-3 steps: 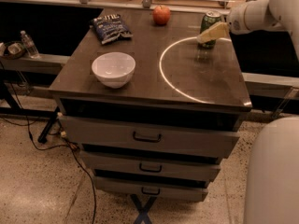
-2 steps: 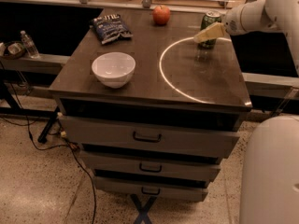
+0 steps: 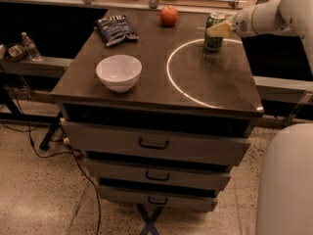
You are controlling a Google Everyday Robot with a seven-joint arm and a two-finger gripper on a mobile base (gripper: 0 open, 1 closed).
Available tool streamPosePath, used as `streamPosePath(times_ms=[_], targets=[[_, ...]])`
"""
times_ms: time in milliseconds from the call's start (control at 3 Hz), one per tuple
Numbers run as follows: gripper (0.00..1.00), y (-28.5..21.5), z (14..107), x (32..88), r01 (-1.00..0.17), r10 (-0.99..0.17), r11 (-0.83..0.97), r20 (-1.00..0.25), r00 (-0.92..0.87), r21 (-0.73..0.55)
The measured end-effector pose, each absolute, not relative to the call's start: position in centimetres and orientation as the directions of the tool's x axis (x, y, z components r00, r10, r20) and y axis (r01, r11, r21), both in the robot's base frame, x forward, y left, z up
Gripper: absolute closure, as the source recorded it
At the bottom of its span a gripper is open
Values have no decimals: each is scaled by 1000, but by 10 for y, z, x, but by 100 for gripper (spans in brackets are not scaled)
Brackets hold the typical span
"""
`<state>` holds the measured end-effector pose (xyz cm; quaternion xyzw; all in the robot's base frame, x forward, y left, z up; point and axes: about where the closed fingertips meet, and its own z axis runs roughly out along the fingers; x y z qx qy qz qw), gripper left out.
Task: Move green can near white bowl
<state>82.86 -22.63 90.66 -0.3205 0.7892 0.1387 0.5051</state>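
The green can (image 3: 212, 37) stands upright at the back right of the dark tabletop, on the edge of a ring of light. My gripper (image 3: 219, 29) reaches in from the right and sits against the can's upper right side, covering part of it. The white bowl (image 3: 119, 72) stands at the front left of the tabletop, well apart from the can.
A red apple (image 3: 169, 15) sits at the back middle and a dark chip bag (image 3: 116, 30) at the back left. The tabletop (image 3: 161, 89) tops a drawer cabinet. A shelf with a water bottle (image 3: 30, 46) runs to the left. Cables lie on the floor.
My gripper has shifted slightly left, closer onto the can. The can has shifted slightly left too; the bowl stays where it was.
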Motion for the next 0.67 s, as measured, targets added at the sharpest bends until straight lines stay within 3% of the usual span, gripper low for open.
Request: streamPosePath(times_ms=[667], targets=[[96,-201,940,788,-732,-338,677,-916,-219,-75]])
